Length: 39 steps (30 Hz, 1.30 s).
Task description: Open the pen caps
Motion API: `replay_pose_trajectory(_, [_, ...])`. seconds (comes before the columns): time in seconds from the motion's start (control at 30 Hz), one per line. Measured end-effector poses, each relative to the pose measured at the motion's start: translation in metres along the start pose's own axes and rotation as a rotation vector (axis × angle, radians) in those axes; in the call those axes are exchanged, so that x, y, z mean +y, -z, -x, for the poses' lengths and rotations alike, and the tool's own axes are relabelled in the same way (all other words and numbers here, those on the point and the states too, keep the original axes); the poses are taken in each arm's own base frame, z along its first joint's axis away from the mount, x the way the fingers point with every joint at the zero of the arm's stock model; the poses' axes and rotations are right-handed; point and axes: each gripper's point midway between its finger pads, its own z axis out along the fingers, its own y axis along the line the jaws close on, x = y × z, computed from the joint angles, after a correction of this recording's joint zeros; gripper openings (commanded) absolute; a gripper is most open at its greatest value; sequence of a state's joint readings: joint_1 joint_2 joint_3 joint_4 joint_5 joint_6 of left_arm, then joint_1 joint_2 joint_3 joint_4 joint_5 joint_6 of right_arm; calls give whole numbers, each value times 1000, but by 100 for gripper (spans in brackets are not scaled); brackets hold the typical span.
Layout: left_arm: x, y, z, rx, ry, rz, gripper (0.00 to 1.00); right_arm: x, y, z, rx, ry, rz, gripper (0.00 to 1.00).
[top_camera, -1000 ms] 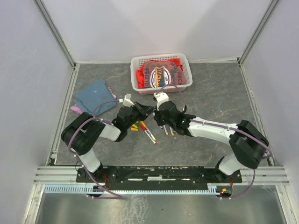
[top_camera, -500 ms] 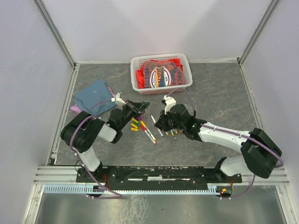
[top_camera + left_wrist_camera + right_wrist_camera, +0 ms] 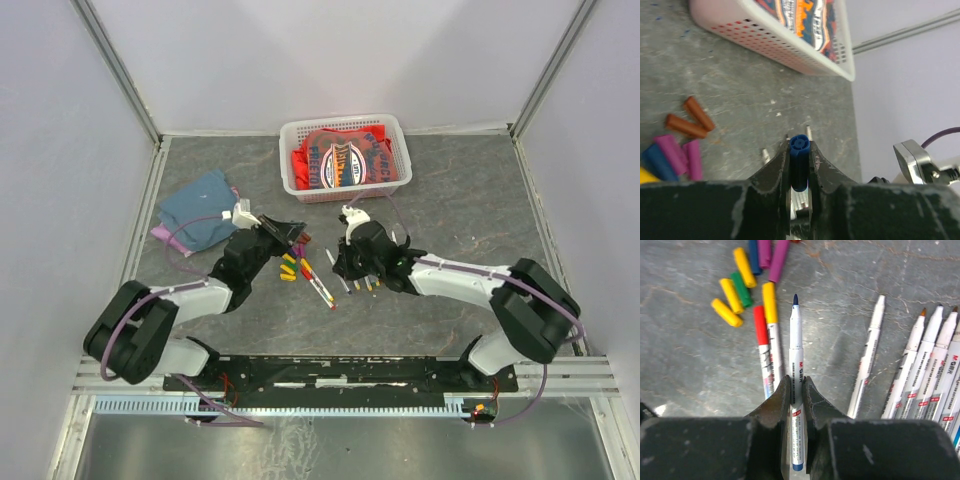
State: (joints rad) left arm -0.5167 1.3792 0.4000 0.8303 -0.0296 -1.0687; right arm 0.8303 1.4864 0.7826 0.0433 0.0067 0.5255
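My left gripper (image 3: 800, 146) (image 3: 291, 232) is shut on a blue pen cap (image 3: 799, 162), held off the table above the loose caps. A white pen (image 3: 796, 355) with a bare blue tip sits in my right gripper (image 3: 796, 382) (image 3: 342, 262), which is shut on it low over the table. Loose pen caps lie below: yellow (image 3: 745, 267), green (image 3: 740, 289), purple (image 3: 778, 260), brown (image 3: 692, 120). Two pens lie capped, one red (image 3: 760, 327) and one yellow (image 3: 769, 302). Several uncapped pens (image 3: 920, 370) lie in a row to the right.
At the back stands a white basket (image 3: 284, 150) holding red cloth. A blue cloth (image 3: 205, 207) lies at the left. White walls and metal rails enclose the grey table. The pile of caps (image 3: 290, 268) lies between the two grippers.
The grippers met a second ago and have pulled apart. The left one drew back left with the blue cap; the right one keeps the uncapped pen near the row of pens.
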Motion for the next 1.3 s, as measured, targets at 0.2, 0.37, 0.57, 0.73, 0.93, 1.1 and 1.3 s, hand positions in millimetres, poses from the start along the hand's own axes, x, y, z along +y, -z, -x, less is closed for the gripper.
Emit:
replay_pose_trajectory(0.2, [44, 14, -7, 20, -65, 186, 3, -23, -21, -17, 55, 18, -115, 1])
replay_pose_trajectory(0.37, [76, 24, -19, 58, -80, 300, 4, -35, -26, -16, 47, 44, -184, 1])
replay_pose_trajectory(0.57, [91, 30, -27, 84, -80, 343, 10, -44, -30, -20, 56, 66, -232, 1])
replay_pose_trajectory(0.73, [95, 31, -25, 81, -66, 356, 23, -50, -33, -28, 83, 74, -257, 2])
replay_pose_trajectory(0.93, [98, 31, -22, 76, -55, 363, 36, -53, -36, -29, 90, 77, -274, 6])
replay_pose_trajectory(1.1, [98, 33, -24, 85, -49, 362, 39, -55, -40, -26, 85, 79, -291, 12])
replay_pose_trajectory(1.3, [103, 37, -29, 98, -44, 372, 39, -58, -39, -25, 81, 88, -315, 19])
